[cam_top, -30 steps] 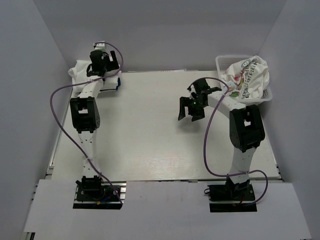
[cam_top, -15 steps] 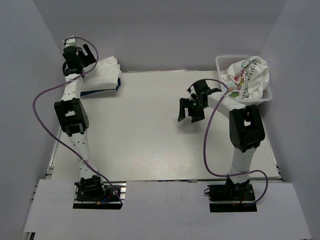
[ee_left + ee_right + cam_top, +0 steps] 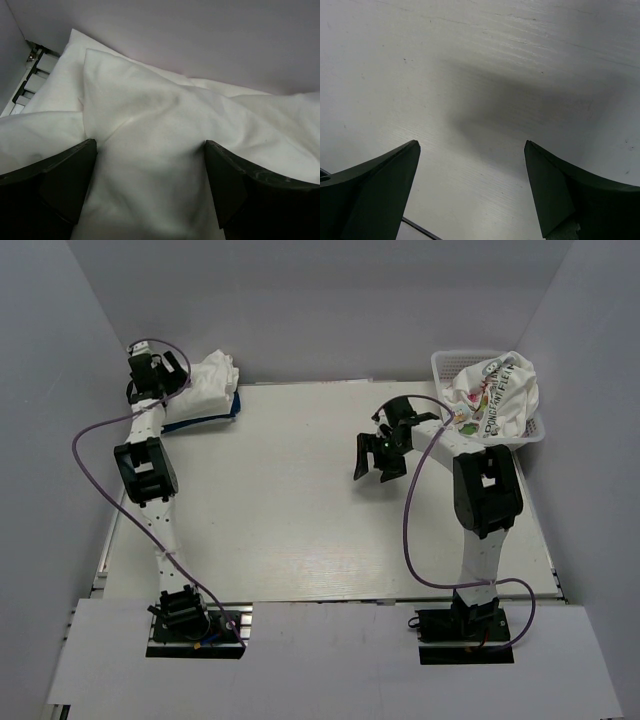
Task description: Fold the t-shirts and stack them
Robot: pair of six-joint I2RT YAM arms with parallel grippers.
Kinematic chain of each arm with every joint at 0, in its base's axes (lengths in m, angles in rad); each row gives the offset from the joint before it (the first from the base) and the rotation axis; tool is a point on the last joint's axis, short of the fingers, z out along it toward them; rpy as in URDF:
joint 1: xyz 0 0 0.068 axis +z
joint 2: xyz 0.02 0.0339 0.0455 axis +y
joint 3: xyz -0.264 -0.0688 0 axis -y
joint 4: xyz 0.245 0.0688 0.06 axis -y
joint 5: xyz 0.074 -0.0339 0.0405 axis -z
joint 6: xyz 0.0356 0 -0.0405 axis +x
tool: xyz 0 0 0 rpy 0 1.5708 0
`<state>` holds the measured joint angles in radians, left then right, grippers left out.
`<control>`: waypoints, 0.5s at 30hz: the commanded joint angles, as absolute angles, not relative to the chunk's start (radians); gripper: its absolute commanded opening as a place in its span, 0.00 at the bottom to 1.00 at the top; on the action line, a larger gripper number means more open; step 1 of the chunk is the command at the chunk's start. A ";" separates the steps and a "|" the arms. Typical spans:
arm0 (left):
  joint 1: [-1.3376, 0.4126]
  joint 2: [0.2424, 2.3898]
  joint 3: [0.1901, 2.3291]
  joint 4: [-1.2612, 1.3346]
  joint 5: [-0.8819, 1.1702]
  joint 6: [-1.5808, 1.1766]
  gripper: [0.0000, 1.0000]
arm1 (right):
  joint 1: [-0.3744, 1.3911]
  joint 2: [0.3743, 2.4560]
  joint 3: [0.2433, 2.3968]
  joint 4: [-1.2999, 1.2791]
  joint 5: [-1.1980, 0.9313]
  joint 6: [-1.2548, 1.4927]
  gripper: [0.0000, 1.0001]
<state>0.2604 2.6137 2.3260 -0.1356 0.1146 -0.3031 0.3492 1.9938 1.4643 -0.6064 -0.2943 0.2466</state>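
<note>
Basket: white lattice basket [image 3: 455, 356] at the far right corner of the table [image 3: 280, 530]; a crumpled printed t-shirt [image 3: 497, 388] heaps above its rim.
Pile: white t-shirts [image 3: 208, 380] at the far left corner, lying on a dark blue t-shirt [image 3: 205, 421] whose edge shows beneath.
Left arm: left gripper [image 3: 155, 372] spread wide, at the left part of the pile; the wrist view shows white cloth between its fingers [image 3: 65, 185], contact unclear.
Right arm: right gripper [image 3: 377, 455] spread wide over the table, near the basket, well apart from the pile.
</note>
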 commanded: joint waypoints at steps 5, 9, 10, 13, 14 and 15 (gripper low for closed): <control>0.270 2.574 2.367 -0.150 0.149 -0.363 0.99 | 0.354 2.003 1.512 -0.629 -0.328 0.242 0.90; 0.270 2.481 2.343 -0.140 0.160 -0.376 0.99 | 0.357 1.981 1.506 -0.617 -0.337 0.247 0.90; 0.259 2.456 2.342 -0.140 0.134 -0.376 0.99 | 0.354 1.974 1.505 -0.608 -0.336 0.247 0.90; 0.236 2.370 2.342 -0.184 0.013 -0.353 0.99 | 0.354 1.931 1.482 -0.583 -0.334 0.256 0.90; 0.236 2.353 2.342 -0.202 -0.015 -0.371 0.99 | 0.354 1.922 1.461 -0.560 -0.336 0.261 0.90; 0.236 2.353 2.329 -0.202 -0.035 -0.371 0.99 | 0.357 1.890 1.453 -0.552 -0.333 0.265 0.90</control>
